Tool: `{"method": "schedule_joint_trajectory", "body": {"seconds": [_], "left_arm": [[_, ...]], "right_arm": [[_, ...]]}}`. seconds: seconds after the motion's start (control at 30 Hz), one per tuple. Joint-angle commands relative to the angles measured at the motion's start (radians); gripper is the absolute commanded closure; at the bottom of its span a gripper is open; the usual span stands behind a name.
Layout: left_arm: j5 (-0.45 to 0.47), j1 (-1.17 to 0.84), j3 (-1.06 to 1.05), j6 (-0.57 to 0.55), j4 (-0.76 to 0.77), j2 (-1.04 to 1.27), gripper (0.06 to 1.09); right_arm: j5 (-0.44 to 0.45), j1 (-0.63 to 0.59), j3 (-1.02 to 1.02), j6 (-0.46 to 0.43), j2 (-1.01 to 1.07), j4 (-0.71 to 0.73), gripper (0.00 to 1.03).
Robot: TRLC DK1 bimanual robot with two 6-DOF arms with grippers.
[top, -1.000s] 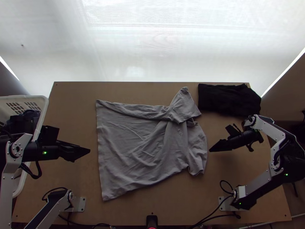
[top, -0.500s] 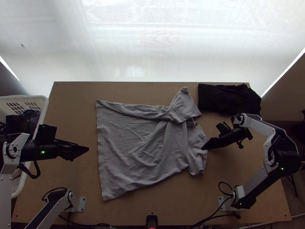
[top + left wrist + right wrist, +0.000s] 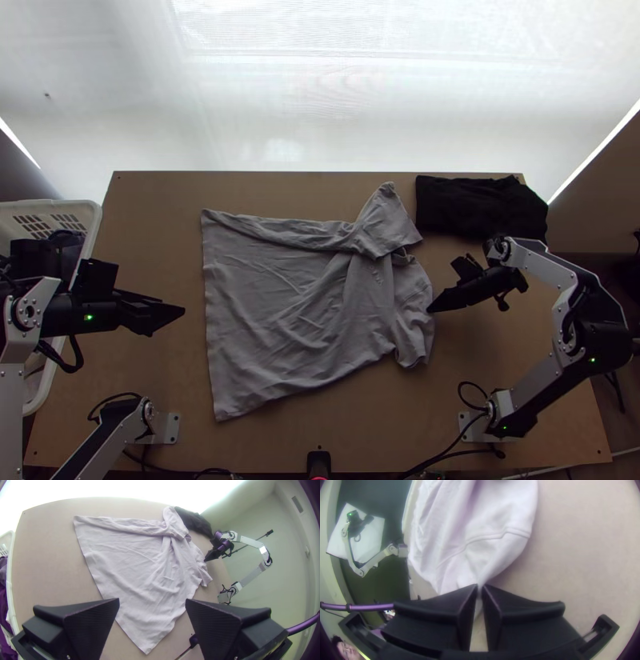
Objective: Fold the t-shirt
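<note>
In the top view, a grey t-shirt (image 3: 296, 312) lies mid-table, hem to the left and collar to the right, wrinkled, its far side folded over lengthwise with one sleeve pointing away. My left gripper (image 3: 183, 310) is left of the hem, clear of the cloth. The left wrist view shows this left gripper (image 3: 152, 600) open, fingers wide apart. At the shirt's right end, by the nearer sleeve, is my right gripper (image 3: 430, 310). In the right wrist view, the right gripper (image 3: 480, 586) is shut on the edge of the t-shirt (image 3: 500, 551), a thin pinch of cloth between its tips.
A black folded cloth (image 3: 476, 208) lies at the table's far right corner. At the left edge stands a white basket (image 3: 94, 218) with dark cloth inside. Bare wood of the table (image 3: 320, 424) runs along the near side.
My right gripper has moved left to the shirt's edge, then shifted slightly back right, the edge now between its tips. The left arm has barely moved. The shirt lies nearly unchanged.
</note>
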Motion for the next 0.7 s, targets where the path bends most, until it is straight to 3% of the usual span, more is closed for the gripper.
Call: {"method": "schedule_joint_trajectory", "body": {"seconds": [0.0,0.17,0.23,0.33,0.6,0.67], "left_arm": [[-0.002,-0.01,-0.066,0.006,-0.009,-0.014,0.13],[-0.025,-0.085,-0.25,-0.034,-0.014,-0.146,0.14],[-0.032,-0.093,-0.281,-0.034,-0.016,-0.134,0.24],[-0.031,-0.116,-0.302,-0.033,-0.014,-0.107,0.24],[-0.044,-0.408,-0.339,-0.008,-0.013,0.02,0.24],[-0.08,-0.409,-0.35,0.013,-0.003,0.063,0.23]], "right_arm": [[0.015,-0.008,0.0,0.012,-0.039,0.009,1.0],[0.015,-0.01,-0.009,0.012,-0.042,0.015,1.0],[0.015,-0.01,-0.017,0.012,-0.045,0.018,1.0],[0.015,-0.011,-0.023,0.014,-0.05,0.024,1.0],[0.015,-0.011,-0.026,0.02,-0.052,0.025,1.0],[0.015,-0.013,-0.028,0.02,-0.05,0.025,1.0]]}}
